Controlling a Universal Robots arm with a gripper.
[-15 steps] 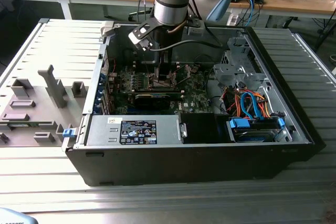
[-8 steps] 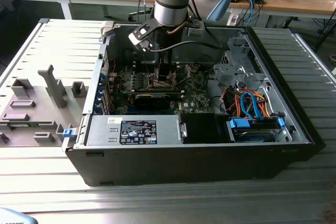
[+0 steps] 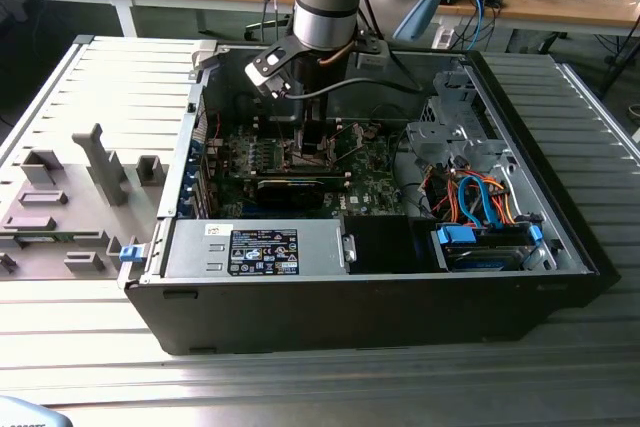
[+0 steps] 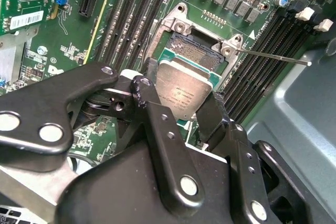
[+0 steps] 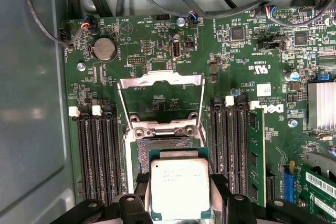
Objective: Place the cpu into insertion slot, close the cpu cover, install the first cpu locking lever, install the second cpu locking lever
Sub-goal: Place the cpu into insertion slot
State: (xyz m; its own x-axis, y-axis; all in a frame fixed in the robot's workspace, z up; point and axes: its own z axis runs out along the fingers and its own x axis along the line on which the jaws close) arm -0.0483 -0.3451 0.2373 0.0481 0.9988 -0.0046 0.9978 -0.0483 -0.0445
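My gripper point(image 5: 180, 195) is shut on the cpu point(image 5: 180, 186), a flat square chip with a dull silver top, held level by two opposite edges between the black fingers point(image 5: 140, 188). The chip hovers just off the insertion slot point(image 5: 160, 144), whose dark contact field and silver rim partly show beyond it. The cpu cover point(image 5: 157, 80), a silver frame with a large window, stands flipped open past the slot. In the second wrist view the cpu point(image 4: 184, 88) sits over the near half of the insertion slot point(image 4: 198, 51), and a thin locking lever point(image 4: 273, 57) sticks out sideways. In the exterior view the gripper point(image 3: 312, 142) is down inside the computer case.
Black memory slots point(image 5: 100, 150) flank the socket on both sides, with one module point(image 5: 255, 156) seated. In the exterior view, a labelled power supply box point(image 3: 265, 252), a black card point(image 3: 290, 190), a drive cage with cables point(image 3: 480, 212) and the case walls point(image 3: 185, 162) surround the arm. A grey fixture tray point(image 3: 60, 212) lies at that view's left.
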